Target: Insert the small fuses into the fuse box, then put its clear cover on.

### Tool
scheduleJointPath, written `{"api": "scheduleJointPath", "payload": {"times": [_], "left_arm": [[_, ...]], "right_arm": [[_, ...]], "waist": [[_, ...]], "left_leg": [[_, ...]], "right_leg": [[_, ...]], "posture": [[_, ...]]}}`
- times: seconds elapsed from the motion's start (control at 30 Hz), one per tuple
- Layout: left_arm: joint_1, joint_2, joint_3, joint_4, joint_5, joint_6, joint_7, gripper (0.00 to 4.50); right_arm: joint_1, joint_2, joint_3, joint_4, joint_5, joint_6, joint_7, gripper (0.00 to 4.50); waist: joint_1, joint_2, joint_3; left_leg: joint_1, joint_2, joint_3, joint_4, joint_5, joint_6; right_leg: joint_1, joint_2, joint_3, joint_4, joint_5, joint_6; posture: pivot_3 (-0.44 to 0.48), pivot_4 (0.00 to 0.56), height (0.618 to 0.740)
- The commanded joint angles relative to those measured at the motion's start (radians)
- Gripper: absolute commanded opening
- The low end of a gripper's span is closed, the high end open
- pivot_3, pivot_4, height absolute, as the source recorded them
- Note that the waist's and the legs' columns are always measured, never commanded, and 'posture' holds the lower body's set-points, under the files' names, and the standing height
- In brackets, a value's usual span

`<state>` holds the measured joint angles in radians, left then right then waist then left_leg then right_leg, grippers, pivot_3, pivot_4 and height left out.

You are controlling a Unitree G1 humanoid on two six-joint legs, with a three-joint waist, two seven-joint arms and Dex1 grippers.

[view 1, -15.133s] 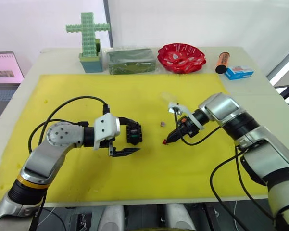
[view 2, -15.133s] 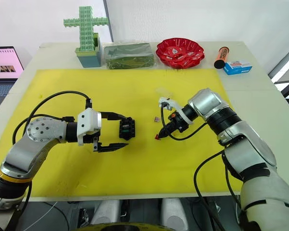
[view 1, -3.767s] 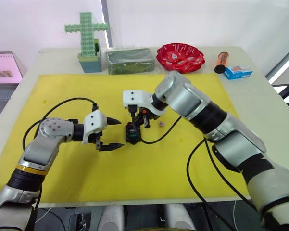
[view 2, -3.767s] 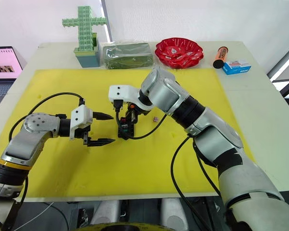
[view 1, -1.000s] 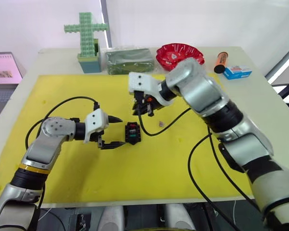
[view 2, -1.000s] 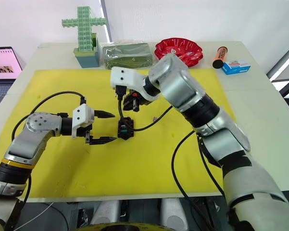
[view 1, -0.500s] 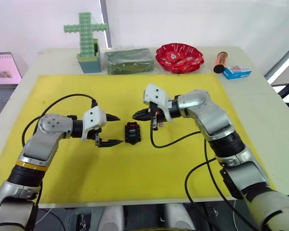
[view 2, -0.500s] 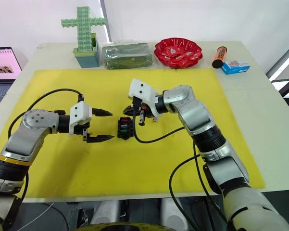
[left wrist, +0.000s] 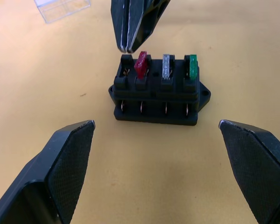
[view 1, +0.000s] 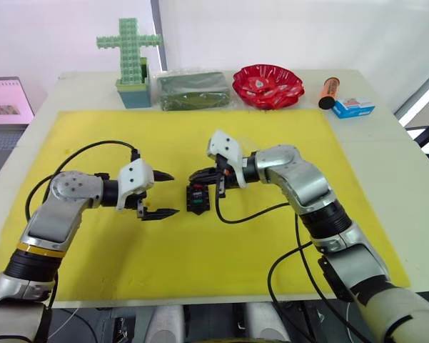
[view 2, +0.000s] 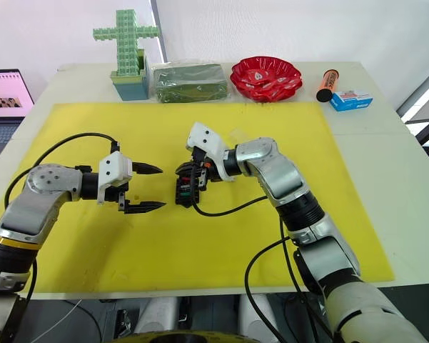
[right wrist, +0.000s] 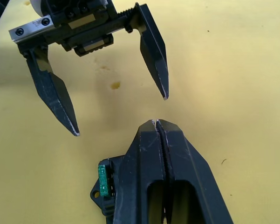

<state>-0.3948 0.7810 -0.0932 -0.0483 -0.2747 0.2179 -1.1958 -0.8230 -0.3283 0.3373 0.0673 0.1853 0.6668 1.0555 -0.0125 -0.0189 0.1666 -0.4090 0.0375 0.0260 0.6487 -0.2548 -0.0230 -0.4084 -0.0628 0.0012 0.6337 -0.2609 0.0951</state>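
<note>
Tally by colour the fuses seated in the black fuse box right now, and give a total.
Red fuse: 1
Grey fuse: 1
Green fuse: 1
Total seated in the fuse box: 3

The fuse box [left wrist: 159, 97], a small black block with four slots in a row, is seen lying flat on the yellow mat near its middle. A red fuse [left wrist: 141, 65], a grey fuse [left wrist: 166, 66] and a green fuse [left wrist: 192, 66] are seated upright in three slots, while the end slot beside the red one is unfilled. The clear cover [left wrist: 62, 8] is seen lying on the mat, apart from the box.
</note>
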Motion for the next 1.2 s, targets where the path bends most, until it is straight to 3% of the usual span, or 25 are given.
{"api": "scheduleJointPath", "payload": {"times": [0.03, 0.8, 1.07, 1.2], "left_arm": [[-0.003, 0.013, 0.03, -0.032, -0.018, 0.006, 0.0, 4.5], [0.018, 0.018, 0.041, -0.058, -0.019, 0.022, 0.01, 4.5], [0.023, 0.015, 0.044, -0.067, -0.022, 0.025, 0.017, 4.5], [0.016, 0.01, 0.047, -0.066, -0.031, 0.03, 0.016, 4.5]], "right_arm": [[0.0, 0.007, -0.02, 0.001, 0.025, -0.01, -0.006, 0.02], [0.072, 0.007, 0.125, 0.195, -0.084, -0.106, 0.009, 0.02], [0.013, 0.024, 0.043, 0.2, -0.047, -0.102, -0.01, 0.02], [-0.023, 0.062, -0.094, 0.122, 0.083, -0.003, -0.031, 0.02]], "waist": [[0.0, 0.0, 0.0], [-0.001, 0.0, -0.001], [0.0, 0.0, -0.001], [0.0, 0.0, -0.001]], "left_leg": [[0.0, 0.0, 0.0, 0.0, 0.0, 0.0], [0.002, 0.0, 0.0, 0.0, 0.0, 0.0], [0.003, 0.0, 0.0, 0.0, 0.0, 0.0], [0.002, 0.0, 0.0, 0.0, 0.0, 0.0]], "right_leg": [[0.0, 0.0, 0.0, 0.0, 0.0, 0.0], [0.002, 0.0, 0.0, 0.0, 0.0, 0.0], [0.003, 0.0, 0.0, 0.0, 0.0, 0.0], [0.002, 0.0, 0.0, 0.0, 0.0, 0.0]], "posture": [[0.0, 0.15, 0.74], [0.0, 0.15, 0.74], [0.0, 0.15, 0.74], [0.0, 0.15, 0.74]]}}
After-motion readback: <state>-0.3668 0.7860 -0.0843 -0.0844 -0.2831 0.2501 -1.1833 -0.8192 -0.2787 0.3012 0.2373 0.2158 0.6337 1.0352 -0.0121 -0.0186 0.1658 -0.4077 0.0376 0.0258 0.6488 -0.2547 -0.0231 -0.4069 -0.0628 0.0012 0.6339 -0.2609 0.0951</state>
